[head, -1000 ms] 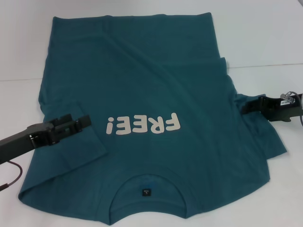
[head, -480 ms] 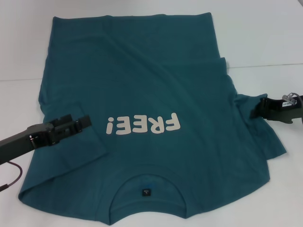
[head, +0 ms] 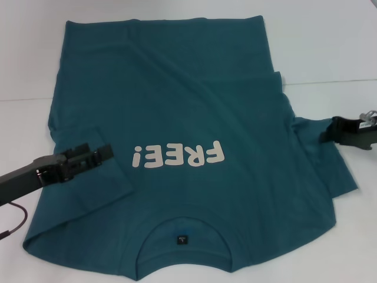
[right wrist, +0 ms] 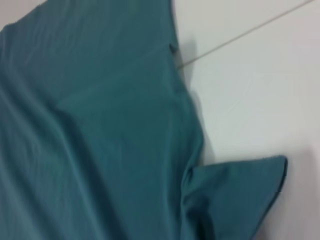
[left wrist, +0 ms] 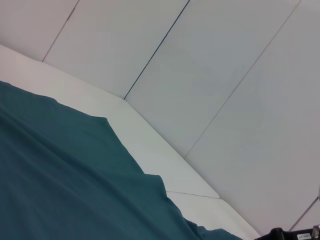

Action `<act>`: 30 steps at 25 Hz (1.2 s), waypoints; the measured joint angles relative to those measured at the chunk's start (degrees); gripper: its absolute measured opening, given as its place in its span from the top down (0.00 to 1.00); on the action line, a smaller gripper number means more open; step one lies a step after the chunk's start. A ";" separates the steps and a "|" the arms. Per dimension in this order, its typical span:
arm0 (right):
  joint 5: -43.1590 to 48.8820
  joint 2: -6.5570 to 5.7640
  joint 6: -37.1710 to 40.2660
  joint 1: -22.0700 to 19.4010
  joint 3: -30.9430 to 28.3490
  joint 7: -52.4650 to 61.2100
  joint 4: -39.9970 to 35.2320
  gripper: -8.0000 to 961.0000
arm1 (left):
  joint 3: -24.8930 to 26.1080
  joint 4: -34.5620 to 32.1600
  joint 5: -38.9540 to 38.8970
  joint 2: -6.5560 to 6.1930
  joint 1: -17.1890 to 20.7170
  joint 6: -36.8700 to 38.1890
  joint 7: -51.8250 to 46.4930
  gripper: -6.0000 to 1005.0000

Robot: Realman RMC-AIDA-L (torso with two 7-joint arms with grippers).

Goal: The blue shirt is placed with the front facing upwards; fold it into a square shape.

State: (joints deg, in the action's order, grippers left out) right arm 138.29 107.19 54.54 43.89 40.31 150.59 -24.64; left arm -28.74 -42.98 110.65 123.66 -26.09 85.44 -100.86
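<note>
- Clearly the fold is at its sleeve stage: the blue shirt (head: 177, 147) lies face up on the white table (head: 330, 53), collar nearest the robot, its "FREE!" lettering (head: 178, 157) readable across the chest.
- Left of that lettering, the left sleeve already lies turned in over the body, and the left gripper (head: 97, 155) hovers low over it, just beside the "!"; whether its fingers are apart or together I cannot tell.
- Right of the lettering, the right sleeve (head: 330, 162) juts out flat onto the table, unfolded. The right gripper (head: 330, 130) sits at that sleeve's upper edge; I cannot tell its finger state either, nor whether it holds cloth.
- Next, by my judgement, that sleeve needs carrying inward toward the lettering.
- Beyond the shirt's hem the table meets a pale panelled wall (left wrist: 225, 75) with thin dark seams.
</note>
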 joint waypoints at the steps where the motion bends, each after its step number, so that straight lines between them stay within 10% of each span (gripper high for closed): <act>1: -0.02 -0.18 0.05 -0.03 -0.08 0.32 -0.31 0.98 | 0.00 0.00 0.00 0.00 0.06 0.04 -0.02 0.07; 30: 0.14 0.92 6.73 6.21 4.14 3.56 -4.27 0.91 | 1.49 -0.23 -0.98 0.00 1.06 -0.10 0.02 0.07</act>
State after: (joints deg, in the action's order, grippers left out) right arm 138.43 108.11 61.28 50.11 44.45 154.14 -28.91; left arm -27.25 -43.21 109.68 123.66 -25.03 85.34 -100.84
